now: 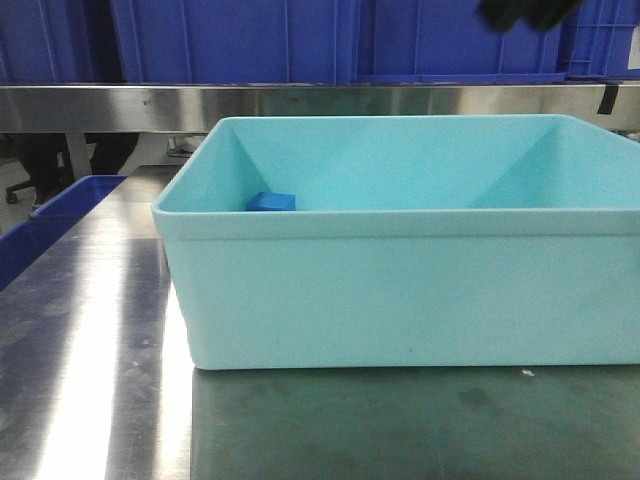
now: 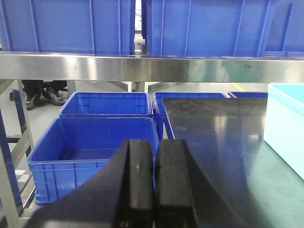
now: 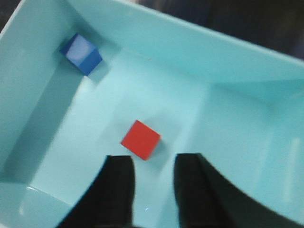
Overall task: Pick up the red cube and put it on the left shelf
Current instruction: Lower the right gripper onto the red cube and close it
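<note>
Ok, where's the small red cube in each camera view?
Front-facing: not visible; the front wall of the pale teal plastic tub hides its floor; only the small blue cube shows.
Left wrist: not in it; just the tub's corner at the right edge.
Right wrist: small red cube at centre on the tub floor, just ahead of the open right pincer.
Shared landmark: the teal tub, in all three views.

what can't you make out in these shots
- Front view: red cube hidden by the near wall of the teal tub; only the blue cube shows.
- Front view: dark shape, maybe an arm, cut by top edge.
- Left wrist view: tub's inside cropped at right edge.
- Blue crates on the left shelf: contents cut by top edges.
</note>
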Tool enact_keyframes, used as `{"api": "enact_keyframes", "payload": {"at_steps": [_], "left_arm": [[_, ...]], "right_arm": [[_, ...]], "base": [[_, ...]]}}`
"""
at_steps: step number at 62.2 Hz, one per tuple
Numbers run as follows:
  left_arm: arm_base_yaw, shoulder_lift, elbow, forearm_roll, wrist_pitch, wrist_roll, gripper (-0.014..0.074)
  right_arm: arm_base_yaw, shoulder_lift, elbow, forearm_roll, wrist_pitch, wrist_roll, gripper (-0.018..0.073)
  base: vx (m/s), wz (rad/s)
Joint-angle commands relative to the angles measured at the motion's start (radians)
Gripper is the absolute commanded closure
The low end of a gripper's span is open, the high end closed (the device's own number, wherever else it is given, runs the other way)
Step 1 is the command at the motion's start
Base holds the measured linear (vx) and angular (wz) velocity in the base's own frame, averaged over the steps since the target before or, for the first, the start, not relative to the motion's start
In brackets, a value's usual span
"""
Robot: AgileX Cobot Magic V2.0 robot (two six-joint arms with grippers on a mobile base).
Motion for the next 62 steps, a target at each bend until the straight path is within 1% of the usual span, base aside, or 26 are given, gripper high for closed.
{"api": "enact_keyframes", "payload": {"at_steps": [1, 5, 8, 14, 25, 36, 40, 50, 62], "left_arm": [[-0.004, -0.012, 0.024, -0.001, -0.089, -0.005, 0.0496], [-0.004, -0.012, 0.024, -0.001, -0.089, -0.005, 0.0496], [-0.004, -0.012, 0.024, -0.001, -0.089, -0.005, 0.0495], [-0.004, -0.012, 0.024, -0.001, -0.089, -0.005, 0.0496], [-0.004, -0.012, 0.024, -0.001, -0.089, -0.005, 0.0496], [-0.004, -0.012, 0.024, -0.001, -0.089, -0.005, 0.0495], [-0.004, -0.012, 0.024, -0.001, -0.089, -0.005, 0.0496], [-0.004, -0.012, 0.024, -0.001, -0.089, -0.005, 0.0496], [-0.004, -0.012, 0.024, -0.001, -0.089, -0.005, 0.0495]], "right_arm": [[0.000, 0.028, -0.047, 0.070, -0.079, 0.012, 0.0111], [0.000, 0.063, -0.047, 0.091, -0.106, 0.012, 0.0076], [0.000, 0.088, -0.047, 0.091, -0.102, 0.012, 0.0063], [0.000, 0.126, -0.047, 0.091, -0.094, 0.015, 0.0061], [0.000, 0.169, -0.047, 0.091, -0.088, 0.119, 0.0050], [0.000, 0.187, -0.047, 0.090, -0.097, 0.217, -0.0062], [0.000, 0.192, -0.047, 0.091, -0.094, 0.244, -0.0062], [0.000, 0.215, -0.047, 0.091, -0.084, 0.348, -0.0062], [0.007, 0.266, -0.047, 0.087, -0.055, 0.362, -0.0062]], "base": [[0.00, 0.00], [0.00, 0.00], [0.00, 0.00], [0.00, 0.00], [0.00, 0.00], [0.00, 0.00], [0.00, 0.00], [0.00, 0.00], [0.00, 0.00]]}}
